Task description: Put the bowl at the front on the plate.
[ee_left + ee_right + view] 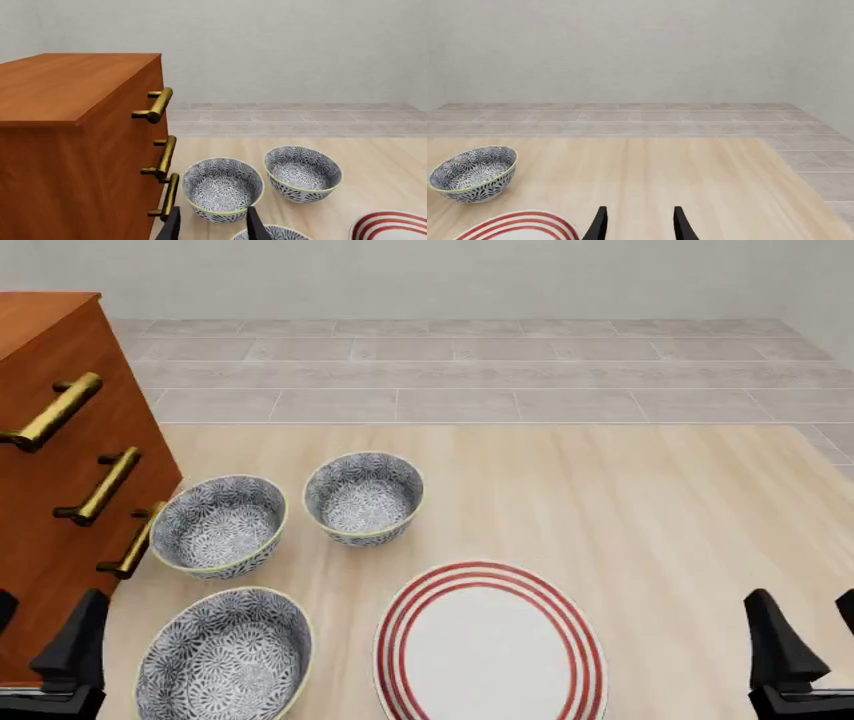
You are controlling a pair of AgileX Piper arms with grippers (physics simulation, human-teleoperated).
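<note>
Blue-and-white, the bowl (227, 660) sits at the desk's (667, 520) front edge near the left corner, just beside the plate (489, 648) and not on it, so the task looks wholly undone: the bowl has yet to be gripped, lifted and set down. Two more bowls alike stand behind it, one (219, 525) just beside the wooden drawer cabinet (54, 420) along the left edge, the other (363, 496) a little further back and to its right. All three bowls appear empty, and the plate's white middle is bare. Left gripper (213, 225) hangs above the front left corner with its jaws parted and holding nothing, the front bowl's rim just showing below them. Right gripper (639, 224) waits near the front right corner, well apart from the bowls, jaws likewise open and empty.
</note>
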